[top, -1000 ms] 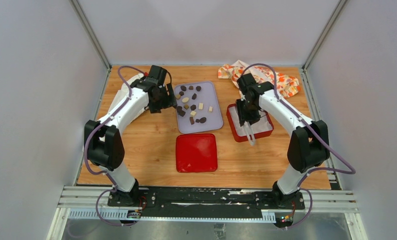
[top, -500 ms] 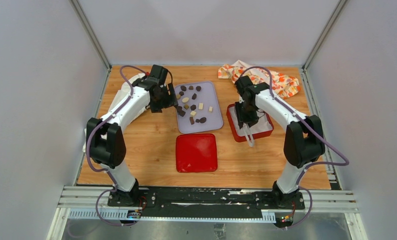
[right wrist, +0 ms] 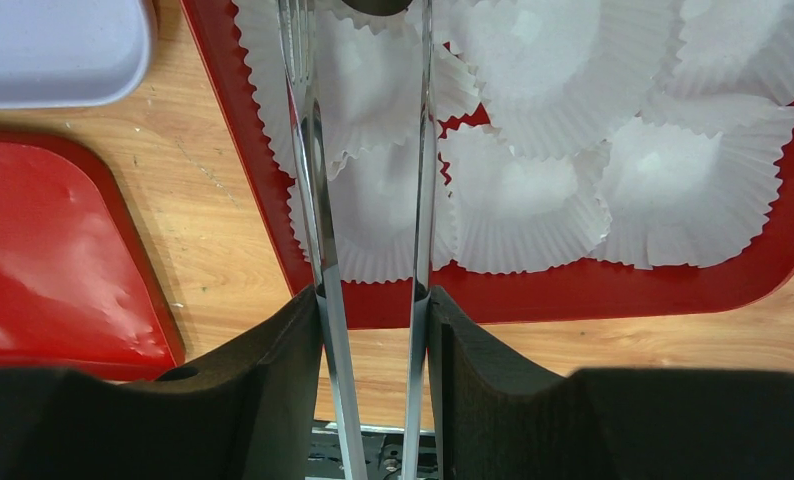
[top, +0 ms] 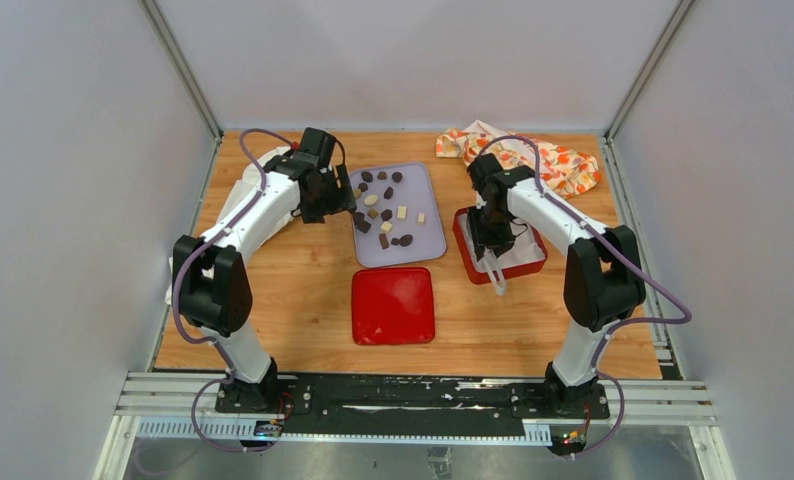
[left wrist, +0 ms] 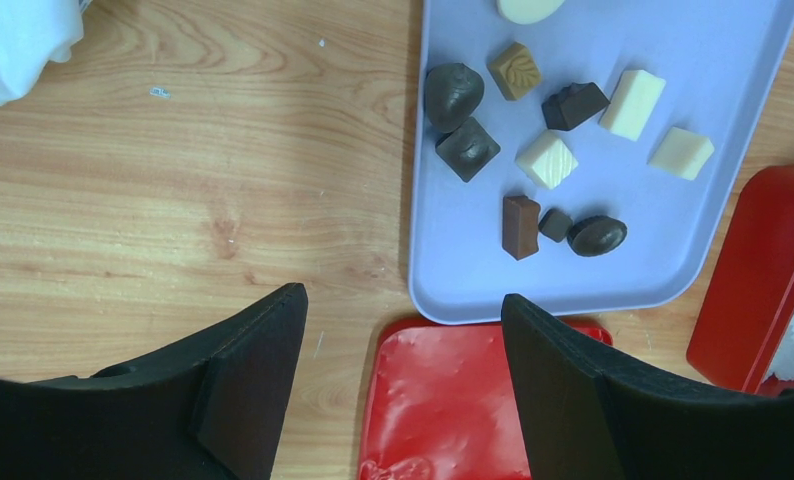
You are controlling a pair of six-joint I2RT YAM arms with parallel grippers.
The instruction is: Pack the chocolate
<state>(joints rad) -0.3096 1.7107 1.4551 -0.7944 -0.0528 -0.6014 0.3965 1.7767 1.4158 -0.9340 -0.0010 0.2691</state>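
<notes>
Chocolate (left wrist: 520,226) on tray (top: 428,245), lid (top: 393,305) before it, box (right wrist: 593,292) of paper cups (right wrist: 533,190) right

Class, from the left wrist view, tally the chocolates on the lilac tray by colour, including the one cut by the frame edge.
Dark brown pieces: 5
Tan or mid-brown pieces: 2
White or cream pieces: 4
Total: 11
</notes>
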